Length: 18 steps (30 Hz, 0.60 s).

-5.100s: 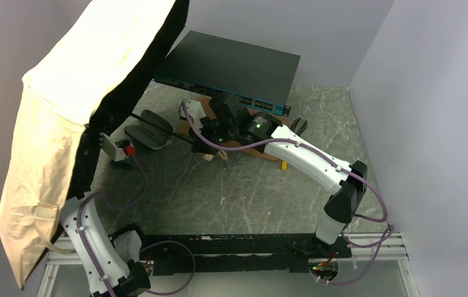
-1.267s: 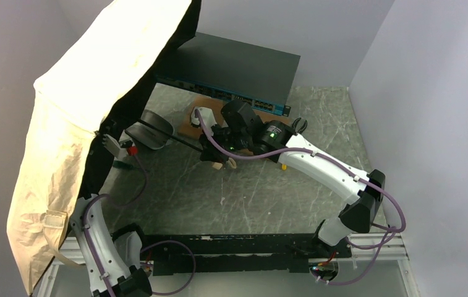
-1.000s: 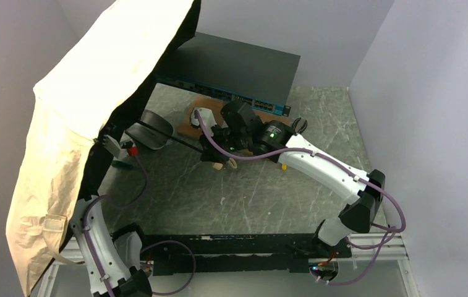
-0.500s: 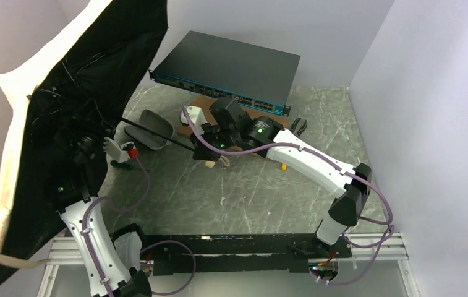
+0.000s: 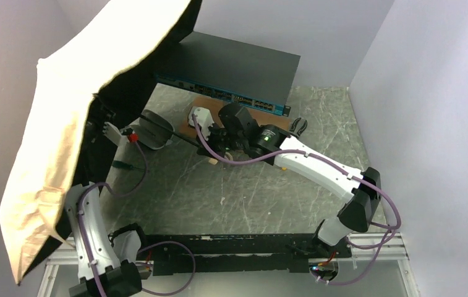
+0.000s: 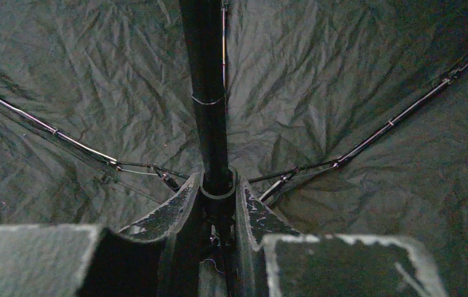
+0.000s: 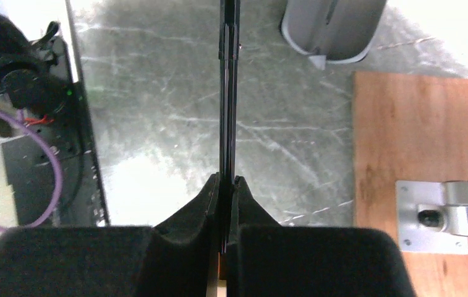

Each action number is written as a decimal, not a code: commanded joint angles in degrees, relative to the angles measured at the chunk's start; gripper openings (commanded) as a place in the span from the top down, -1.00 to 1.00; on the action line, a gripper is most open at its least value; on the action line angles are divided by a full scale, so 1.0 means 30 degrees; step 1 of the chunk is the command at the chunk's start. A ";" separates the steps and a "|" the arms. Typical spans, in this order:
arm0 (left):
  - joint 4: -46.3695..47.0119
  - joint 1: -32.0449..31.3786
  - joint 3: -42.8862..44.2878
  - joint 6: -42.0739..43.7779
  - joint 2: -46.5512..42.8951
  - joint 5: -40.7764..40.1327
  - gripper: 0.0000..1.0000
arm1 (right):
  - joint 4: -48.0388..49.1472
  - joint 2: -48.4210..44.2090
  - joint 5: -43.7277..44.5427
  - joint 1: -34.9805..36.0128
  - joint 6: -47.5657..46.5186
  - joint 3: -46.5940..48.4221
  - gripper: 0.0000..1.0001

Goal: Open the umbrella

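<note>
At 9 to 11 o'clock in your overhead view, the umbrella (image 5: 64, 124) is standing spread wide, its tan canopy (image 5: 39, 185) facing up and outward and its black underside facing the table (image 5: 250, 192). Under that canopy your left gripper (image 6: 219, 195) is clamping the collar where the ribs are meeting the thick part of the shaft, its fingers pressing it from both sides. The thin black shaft (image 7: 228, 93) is running out toward 3 o'clock, crossing over the dark oval case (image 5: 155, 129); you cannot tell whether the two are touching. Near the table's middle your right gripper (image 7: 226, 182) is pinching that shaft, fingers closed tight on it. The cream handle (image 5: 209, 162) is poking out at that gripper's 6 o'clock. At 12 o'clock a flat network switch (image 5: 237, 65) is lying with its left corner behind the canopy's edge, and a wooden board (image 7: 416, 136) is lying just in front of it.
</note>
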 commanded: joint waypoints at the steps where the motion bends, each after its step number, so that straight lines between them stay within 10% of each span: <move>1: 0.6091 0.0470 0.0534 0.0354 0.1332 -0.5003 0.78 | 0.0726 -0.1671 -0.0584 -0.0106 -0.2348 -0.0536 1.00; 18: 0.1074 -0.0861 -0.1017 0.1292 -0.1024 -0.1170 0.05 | 0.2515 0.0409 -0.0914 -0.0164 -0.0369 0.2350 1.00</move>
